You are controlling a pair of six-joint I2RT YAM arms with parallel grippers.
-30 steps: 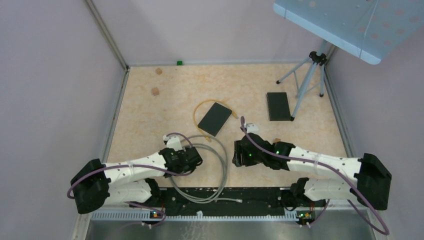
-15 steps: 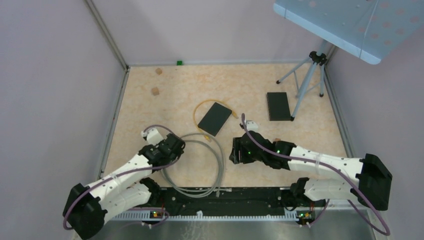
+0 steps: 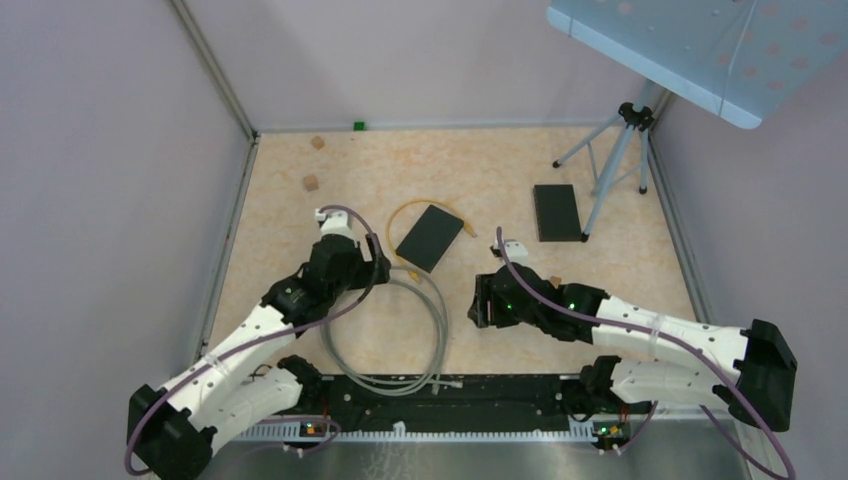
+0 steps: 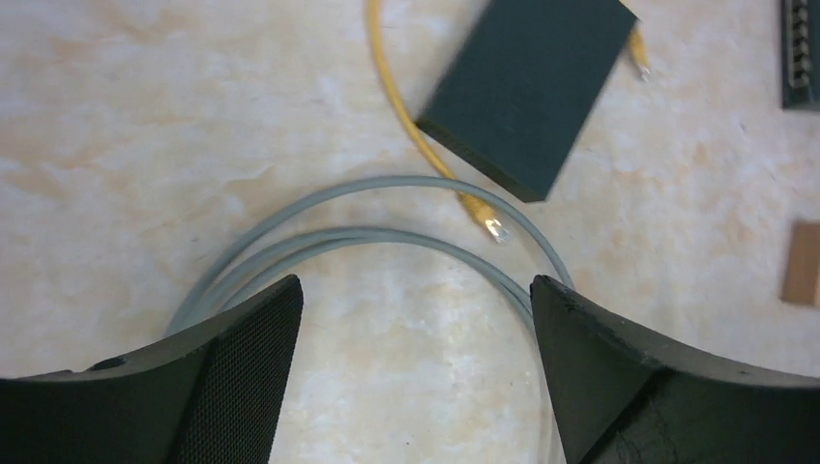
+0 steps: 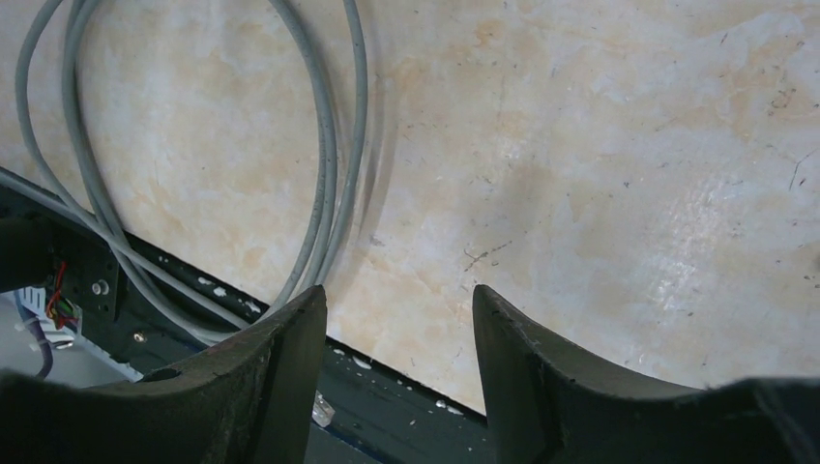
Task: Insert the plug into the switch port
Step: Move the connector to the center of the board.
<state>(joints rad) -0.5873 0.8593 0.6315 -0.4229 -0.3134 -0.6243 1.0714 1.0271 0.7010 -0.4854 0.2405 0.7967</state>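
Observation:
A yellow cable (image 3: pixel 395 220) curls round a dark flat box (image 3: pixel 430 238) at mid-table; one clear plug (image 4: pixel 496 229) lies beside the box's near corner and another plug (image 4: pixel 640 68) past its far end. A second dark box (image 3: pixel 557 212), with a row of ports showing on its edge (image 4: pixel 801 53), lies to the right. My left gripper (image 3: pixel 380 272) (image 4: pixel 414 290) hangs open over the grey cable coil (image 3: pixel 400 330), just short of the near yellow plug. My right gripper (image 3: pixel 478 305) (image 5: pixel 396 295) is open over bare table, holding nothing. The grey cable's clear plug (image 5: pixel 324 411) rests on the black rail.
A tripod (image 3: pixel 615 165) stands at the back right under a tilted pale panel (image 3: pixel 700 50). Small wooden blocks (image 3: pixel 311 183) (image 3: pixel 318 142) lie at the back left, and another block (image 4: pixel 801 263) sits right of centre. The black rail (image 3: pixel 500 390) runs along the near edge; walls close both sides.
My left arm has swung forward from beside the rail, over the grey coil, toward the yellow plug and the box. The right gripper has shifted only slightly.

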